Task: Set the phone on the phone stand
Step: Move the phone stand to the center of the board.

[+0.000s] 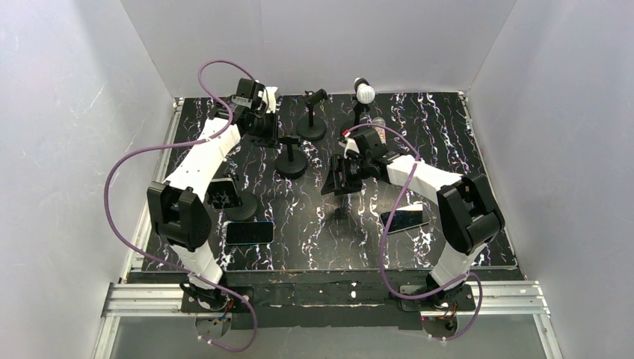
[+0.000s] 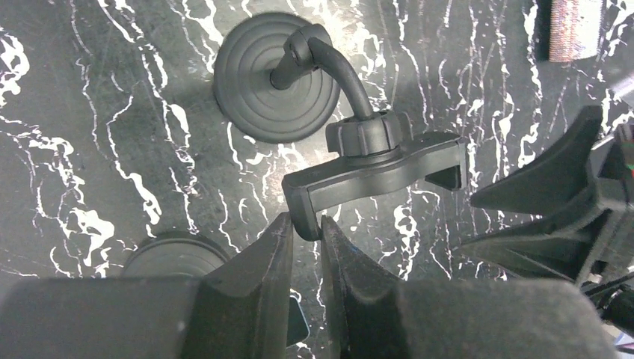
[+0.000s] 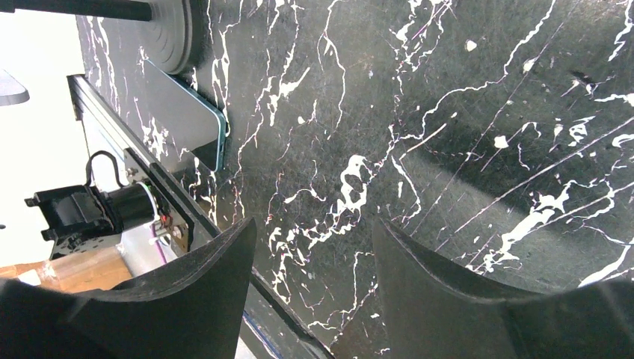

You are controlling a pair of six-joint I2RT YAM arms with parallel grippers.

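Observation:
My left gripper (image 1: 271,129) is shut on one end of the clamp of a black phone stand (image 1: 290,158). In the left wrist view my gripper (image 2: 305,224) pinches the clamp's (image 2: 374,173) side arm; its curved neck runs to a round ribbed base (image 2: 258,97). One dark phone (image 1: 250,232) lies flat at the front left, another phone (image 1: 404,219) at the front right. My right gripper (image 1: 334,178) hovers open and empty mid-table. In the right wrist view, it (image 3: 314,239) is above bare marble, with a teal-edged phone (image 3: 187,112) at upper left.
Two more black stands stand at the back (image 1: 311,120) and at the left (image 1: 233,200). A white ball-topped holder (image 1: 364,92) is at the back centre. A reddish cylinder (image 2: 574,30) lies near it. White walls enclose the table; its front rail (image 3: 112,134) is close.

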